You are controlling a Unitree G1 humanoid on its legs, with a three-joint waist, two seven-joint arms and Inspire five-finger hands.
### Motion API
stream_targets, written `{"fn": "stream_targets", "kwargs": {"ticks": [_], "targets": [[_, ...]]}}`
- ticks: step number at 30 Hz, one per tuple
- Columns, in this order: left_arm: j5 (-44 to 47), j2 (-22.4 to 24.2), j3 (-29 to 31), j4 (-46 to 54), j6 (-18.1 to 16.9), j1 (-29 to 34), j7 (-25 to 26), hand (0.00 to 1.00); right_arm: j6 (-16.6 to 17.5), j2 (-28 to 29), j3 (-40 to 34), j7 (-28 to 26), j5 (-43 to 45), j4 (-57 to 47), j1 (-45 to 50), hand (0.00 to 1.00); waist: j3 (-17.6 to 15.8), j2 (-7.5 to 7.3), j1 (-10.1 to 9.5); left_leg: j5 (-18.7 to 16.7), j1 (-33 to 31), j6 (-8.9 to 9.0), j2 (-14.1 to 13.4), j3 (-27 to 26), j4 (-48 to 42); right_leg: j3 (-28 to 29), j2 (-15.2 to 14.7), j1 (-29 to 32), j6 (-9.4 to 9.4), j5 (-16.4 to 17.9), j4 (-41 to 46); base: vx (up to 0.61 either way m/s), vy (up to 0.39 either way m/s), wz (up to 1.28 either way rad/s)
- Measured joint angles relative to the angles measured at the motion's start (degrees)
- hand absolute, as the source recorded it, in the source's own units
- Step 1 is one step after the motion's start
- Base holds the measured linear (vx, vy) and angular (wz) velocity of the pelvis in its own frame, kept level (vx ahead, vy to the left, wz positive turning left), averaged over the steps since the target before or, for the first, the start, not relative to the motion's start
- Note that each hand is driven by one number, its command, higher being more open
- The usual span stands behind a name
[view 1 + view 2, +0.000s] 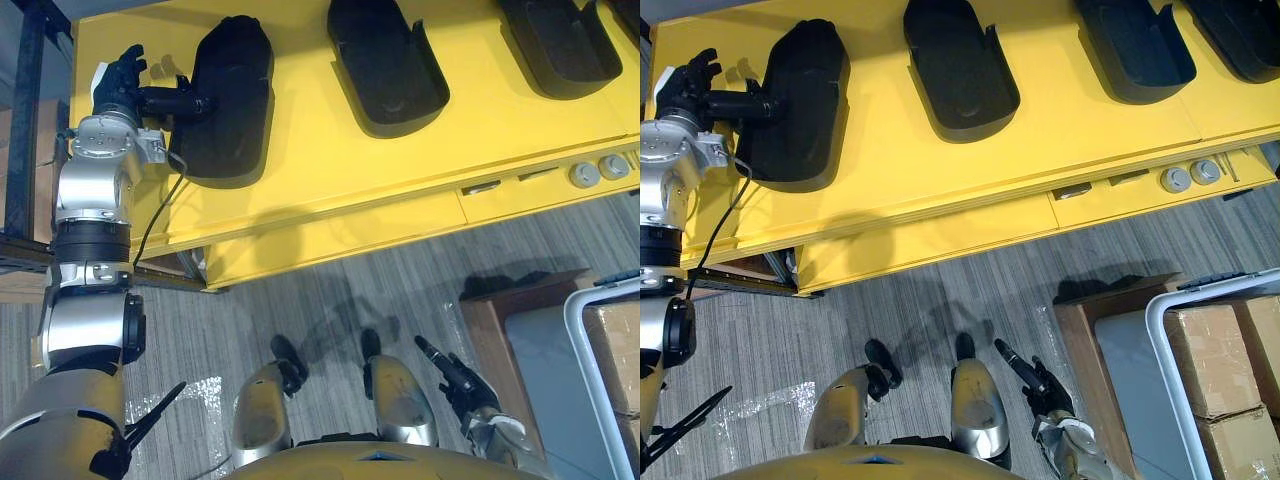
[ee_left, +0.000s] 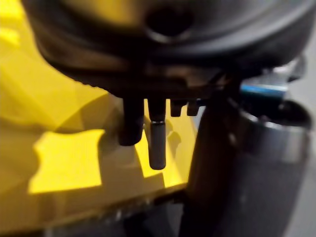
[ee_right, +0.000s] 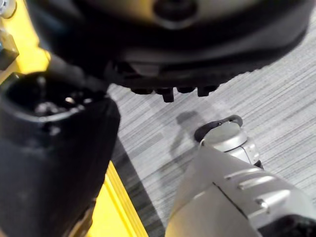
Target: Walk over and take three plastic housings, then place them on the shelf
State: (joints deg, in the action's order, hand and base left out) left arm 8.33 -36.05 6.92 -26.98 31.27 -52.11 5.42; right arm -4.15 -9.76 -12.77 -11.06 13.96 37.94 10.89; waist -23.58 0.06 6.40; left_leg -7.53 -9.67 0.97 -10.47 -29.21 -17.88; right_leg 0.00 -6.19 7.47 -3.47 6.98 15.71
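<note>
Several black plastic housings lie on the yellow table (image 1: 330, 170): a leftmost one (image 1: 225, 100), a middle one (image 1: 385, 65) and one at the right (image 1: 560, 40). My left hand (image 1: 125, 80) is over the table's left end, beside the leftmost housing (image 1: 795, 100). Its thumb reaches right and touches that housing's left edge, while the fingers (image 2: 157, 143) hang loosely over bare yellow table, apart from the housing. My right hand (image 1: 465, 385) hangs low over the grey floor, near the table's front, fingers straight and empty.
Two round grey discs lie on the lower yellow shelf, below the table top, at the right. A brown crate (image 1: 510, 310) and a white-framed cart with cardboard boxes (image 1: 1210, 360) stand on the floor at the right. A dark metal frame (image 1: 25, 120) rises at the left.
</note>
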Motion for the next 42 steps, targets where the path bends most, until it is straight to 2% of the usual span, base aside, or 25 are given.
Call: {"fn": "stream_targets", "kwargs": {"ticks": [7, 9, 14, 24, 29, 31, 33, 34, 35, 36, 37, 38, 40, 42], "targets": [[-5.1, 0.5, 0.41, -0.86, 4.24, 1.74, 0.81, 1.0, 1.18, 1.31, 0.46, 0.69, -0.05, 0.09, 2.47, 1.0, 1.68, 0.57, 0.14, -0.77, 2.38, 0.36, -0.15, -0.18, 0.2, -0.58, 0.0, -3.27, 0.0, -0.01, -1.78, 0.02, 0.004, -0.01], [-9.45, 1.66, 0.4, -1.58, 5.57, 3.43, 0.32, 1.0, 1.44, 1.47, 1.14, 1.09, -0.01, 0.1, 4.03, 1.0, 4.52, 0.71, 0.18, -0.72, 2.6, 0.36, -0.15, -0.29, 0.19, -0.64, -0.01, -4.1, -0.01, -0.03, -2.99, 0.09, 0.011, 0.01], [-14.35, 2.58, 0.01, -1.96, 7.56, 6.26, -1.34, 1.0, 2.19, 1.83, 2.29, 1.11, -0.01, 0.11, 5.06, 1.0, 7.49, 0.74, 0.59, -0.74, 4.55, 0.51, -0.18, -0.94, 0.42, -1.1, 0.02, -5.96, 0.0, -0.03, -3.95, 0.06, -0.005, -0.01], [-15.95, 2.6, -0.54, -4.13, 9.06, 7.72, -0.25, 1.0, 2.21, 1.79, 2.39, 0.74, -0.25, 1.0, 7.27, 1.0, 9.31, 1.27, 1.62, -0.51, 5.89, 0.85, -0.08, -1.87, 1.59, 0.32, 0.25, -6.63, -0.33, -0.65, -4.84, -0.03, -0.009, -0.07], [-13.1, 2.62, -2.3, -4.11, 8.17, 7.83, 5.52, 1.0, 2.87, 1.81, 2.39, 1.43, -0.23, 1.88, 8.24, 1.0, 9.47, 1.14, 1.71, 0.66, 6.11, 0.75, 0.41, -1.52, 2.98, 0.19, 0.26, -6.58, -0.25, -0.81, -4.89, -0.03, -0.014, 0.05], [-10.83, 2.64, -2.81, -4.02, 5.51, 8.28, 9.63, 1.0, 4.45, 1.82, 2.37, 2.22, -0.21, 1.9, 8.64, 1.0, 9.5, 1.12, 1.81, 1.36, 6.19, 0.66, 0.72, -1.11, 3.74, -0.06, 0.25, -6.57, -0.16, -0.89, -4.98, -0.02, -0.025, 0.1], [-10.63, 2.91, -3.17, -2.65, -1.59, 10.5, 15.66, 1.0, 7.8, 1.99, 2.32, 3.93, -0.21, 1.85, 8.72, 1.0, 9.65, 0.91, 1.83, 2.42, 6.6, 0.67, 1.21, -0.9, 5.21, -0.24, 0.19, -6.57, -0.18, -1.07, -5.2, -0.01, -0.021, 0.08], [-10.62, 2.92, -3.32, -1.7, -2.99, 11.36, 17.15, 1.0, 8.57, 2.13, 2.31, 4.39, -0.21, 1.81, 8.71, 1.0, 9.81, 0.77, 1.8, 2.64, 6.73, 0.7, 1.31, -0.87, 5.56, -0.26, 0.18, -6.6, -0.18, -1.07, -5.22, 0.0, -0.025, 0.05], [-10.33, 3.03, -3.69, 0.72, -8.54, 14.51, 21.53, 1.0, 11.22, 2.92, 2.35, 7.51, -2.31, 1.57, 8.89, 1.0, 11.13, 0.4, 1.87, 3.5, 7.26, 0.75, 1.8, -0.76, 6.91, -0.41, 0.1, -6.79, -0.18, -1.09, -5.67, 0.01, -0.024, 0.06], [-10.18, 3.38, -3.85, 1.87, -11.0, 15.83, 23.28, 1.0, 12.42, 3.37, 2.44, 9.29, -3.66, 1.03, 9.24, 1.0, 11.71, 0.34, 1.86, 3.72, 7.46, 0.77, 1.93, -0.68, 7.41, -0.57, 0.09, -7.01, -0.13, -1.17, -5.98, 0.05, -0.028, 0.09], [-9.76, 4.43, -3.86, 5.2, -15.88, 18.52, 26.01, 1.0, 14.46, 3.98, 3.01, 12.68, -5.08, -1.29, 10.21, 1.0, 12.09, 0.26, 1.74, 3.99, 8.6, 0.85, 2.14, -0.49, 8.19, -0.86, 0.08, -8.08, -0.14, -1.25, -6.29, 0.05, -0.022, 0.1], [-8.52, 4.89, -3.88, 6.86, -18.72, 20.14, 27.11, 1.0, 15.36, 4.08, 3.49, 14.17, -5.09, -2.67, 10.74, 1.0, 12.39, 0.21, 1.79, 4.04, 9.05, 0.88, 2.26, -0.28, 8.41, -1.11, 0.02, -8.77, -0.13, -1.25, -6.63, 0.04, -0.017, 0.08], [-6.61, 7.45, -3.89, 13.62, -26.69, 25.65, 30.48, 1.0, 17.83, 4.22, 4.6, 17.81, -5.27, -7.26, 11.62, 1.0, 14.18, 0.14, 1.87, 4.5, 10.45, 1.08, 2.86, -0.22, 10.04, -1.13, -0.13, -9.88, -0.12, -1.24, -7.38, 0.01, -0.002, 0.02], [-6.19, 11.4, -3.86, 20.63, -34.45, 30.13, 32.21, 1.0, 20.19, 4.95, 4.34, 19.35, -5.68, -11.67, 11.41, 1.0, 15.76, 0.02, 1.85, 5.5, 11.81, 1.12, 3.71, -0.14, 12.3, -1.17, -0.38, -10.73, -0.1, -1.23, -8.25, 0.0, 0.0, 0.0]]}}
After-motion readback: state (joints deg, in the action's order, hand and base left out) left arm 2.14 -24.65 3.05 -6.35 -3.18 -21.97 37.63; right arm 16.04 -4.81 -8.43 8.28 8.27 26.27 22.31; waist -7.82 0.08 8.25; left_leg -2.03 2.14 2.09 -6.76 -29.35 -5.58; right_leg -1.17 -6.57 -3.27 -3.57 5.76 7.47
